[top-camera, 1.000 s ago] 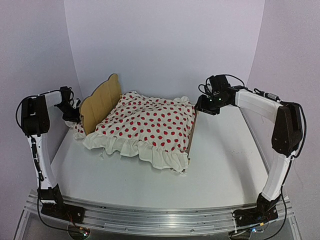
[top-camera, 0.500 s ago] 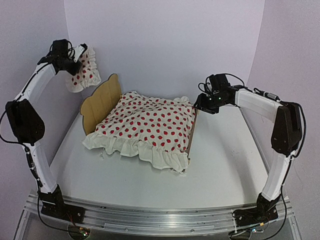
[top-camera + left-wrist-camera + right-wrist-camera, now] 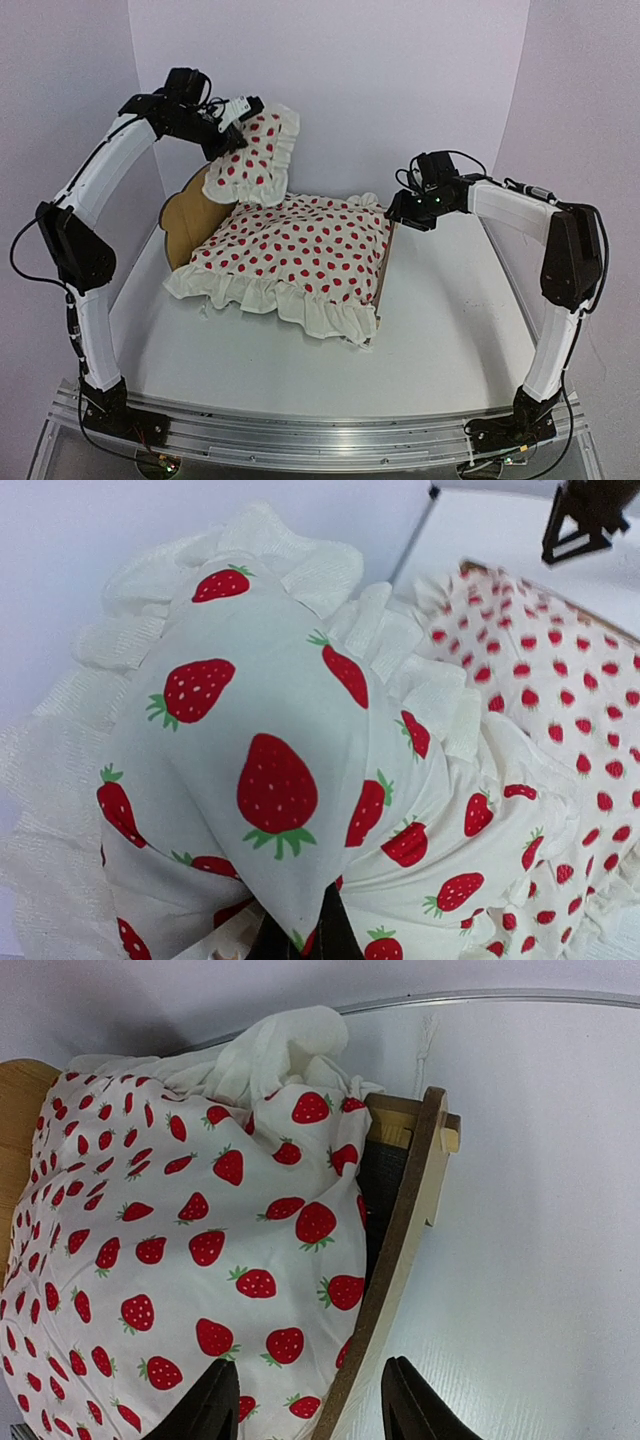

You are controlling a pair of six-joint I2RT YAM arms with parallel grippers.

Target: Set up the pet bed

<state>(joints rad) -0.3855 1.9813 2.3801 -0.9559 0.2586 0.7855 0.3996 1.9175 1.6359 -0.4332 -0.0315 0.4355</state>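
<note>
The pet bed stands mid-table, its wavy plywood headboard (image 3: 185,215) at the left and a thin rail (image 3: 383,275) along the right. A white strawberry-print ruffled blanket (image 3: 300,250) covers it. My left gripper (image 3: 228,120) is shut on a corner of the small strawberry-print pillow (image 3: 255,155), which hangs in the air above the headboard end. The pillow (image 3: 260,730) fills the left wrist view, where cloth hides most of my left gripper (image 3: 300,940). My right gripper (image 3: 310,1405) is open just above the bed's far right corner, its fingers either side of the rail (image 3: 400,1230) and the blanket's edge (image 3: 200,1220).
Dark felt base (image 3: 378,1175) shows in the gap beside the rail. The white tabletop (image 3: 450,320) stretches to the right and front of the bed. A pale backdrop wall (image 3: 330,90) rises close behind the bed and the raised pillow.
My left arm has lifted the pillow from low behind the headboard, up and to the right, until it hangs over the head of the bed. The right arm has hardly moved.
</note>
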